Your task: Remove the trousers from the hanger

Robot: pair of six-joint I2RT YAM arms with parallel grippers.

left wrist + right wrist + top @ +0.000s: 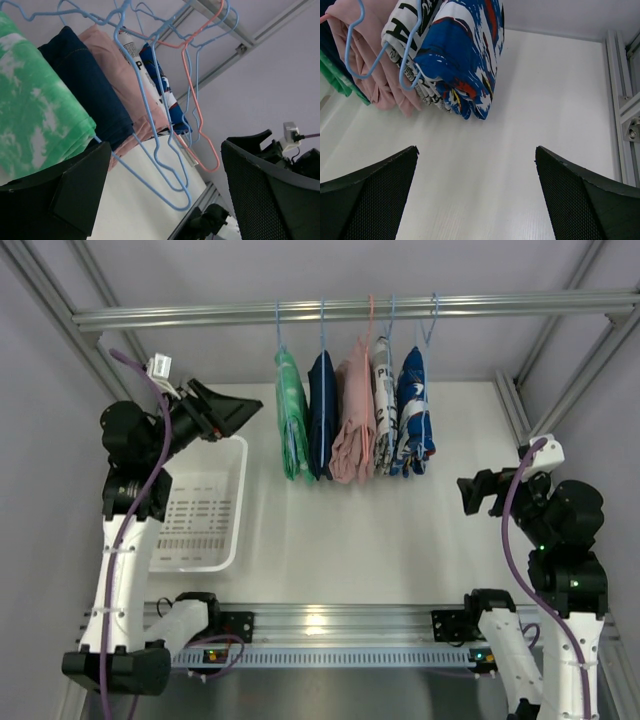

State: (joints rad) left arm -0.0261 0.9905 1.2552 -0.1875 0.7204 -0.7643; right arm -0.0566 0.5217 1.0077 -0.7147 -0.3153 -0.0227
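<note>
The bright green trousers (291,425) hang folded at the left end of a row of garments on the rail. They hang on a thin light-blue wire hanger (279,330). In the left wrist view the trousers (35,110) fill the left side, and the hanger's long loop (136,173) runs out from under them between my fingers. My left gripper (228,410) (166,165) is open and empty, raised just left of the trousers. My right gripper (478,493) (476,150) is open and empty, low at the right, apart from the garments. The right wrist view shows only a green edge (340,80) of the trousers.
On the rail (480,306), right of the trousers, hang a navy garment (322,415), a pink one (352,425), a black-and-white printed one (382,405) and a blue-and-white one (413,410). A pink hanger (192,100) hangs among them. A white basket (240,500) stands at the left.
</note>
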